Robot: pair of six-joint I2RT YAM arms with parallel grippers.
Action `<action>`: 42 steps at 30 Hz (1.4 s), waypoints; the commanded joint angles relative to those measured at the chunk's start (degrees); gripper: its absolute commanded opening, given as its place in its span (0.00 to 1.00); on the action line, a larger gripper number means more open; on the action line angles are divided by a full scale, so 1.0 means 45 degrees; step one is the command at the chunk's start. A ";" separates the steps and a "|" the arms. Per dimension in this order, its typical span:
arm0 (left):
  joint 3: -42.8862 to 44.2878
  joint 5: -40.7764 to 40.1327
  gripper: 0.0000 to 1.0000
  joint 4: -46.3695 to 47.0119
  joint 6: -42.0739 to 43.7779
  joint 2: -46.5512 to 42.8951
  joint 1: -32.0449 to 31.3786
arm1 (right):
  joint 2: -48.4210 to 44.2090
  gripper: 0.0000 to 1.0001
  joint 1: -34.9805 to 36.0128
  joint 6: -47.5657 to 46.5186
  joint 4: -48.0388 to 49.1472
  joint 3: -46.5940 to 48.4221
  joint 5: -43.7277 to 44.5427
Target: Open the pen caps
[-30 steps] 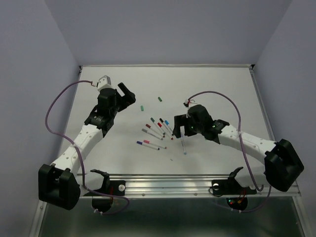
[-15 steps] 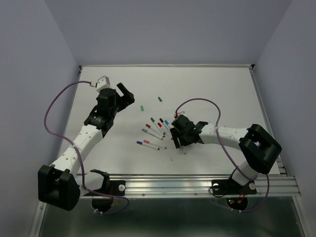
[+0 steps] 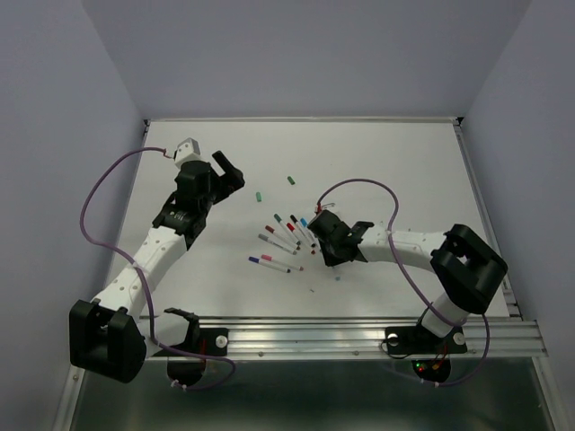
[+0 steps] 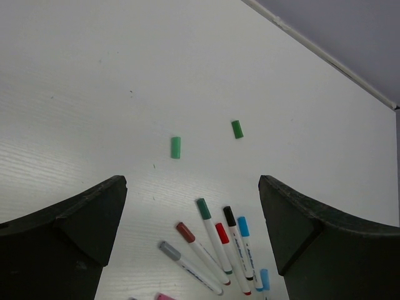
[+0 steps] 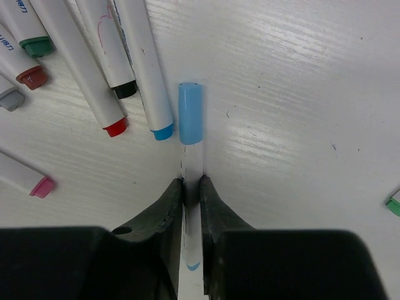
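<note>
In the right wrist view a pen lies on the table, its white barrel [image 5: 192, 164] ending in a light blue pen cap [image 5: 190, 112]. My right gripper [image 5: 191, 182] is shut on that barrel just behind the cap, low over the table right of the pen cluster [image 3: 331, 254]. Several capped pens [image 4: 212, 234] lie fanned beside it, with green, black, red, blue, brown and grey caps. Two loose green pen caps [image 4: 175, 147] [image 4: 237, 129] lie farther back. My left gripper [image 4: 190, 187] hangs open above the table's back left [image 3: 229, 171], holding nothing.
Two more pens with pink and purple caps [image 3: 269, 262] lie left of the cluster. A small green piece [image 5: 394, 205] shows at the right edge of the right wrist view. The table's raised back rim [image 4: 325, 56] runs behind the loose caps.
My right arm came down onto the light blue pen, and its jaws went from wide open to shut on the barrel. The left arm has not moved.
</note>
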 commanded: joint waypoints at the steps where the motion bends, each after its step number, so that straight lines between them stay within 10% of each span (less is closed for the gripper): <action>1: 0.0417 0.0551 0.99 0.0265 0.0380 -0.0209 0.0069 | 0.0561 0.09 0.0017 0.0304 -0.0382 -0.0108 0.0203; 14: -0.0188 0.6118 0.99 0.2936 0.0303 0.0278 -0.0222 | -0.2951 0.01 -0.0100 0.0207 0.0124 -0.0068 0.1688; 21: -0.0677 0.7895 0.99 0.5575 -0.1181 0.1118 -0.1433 | -0.4927 0.01 -0.1056 -0.0712 0.6372 -0.1397 -0.4302; 42: -0.1106 0.7565 0.86 0.7179 -0.2159 0.1510 -0.2489 | -0.3990 0.01 -0.1546 -0.0712 0.8974 -0.0362 -0.6106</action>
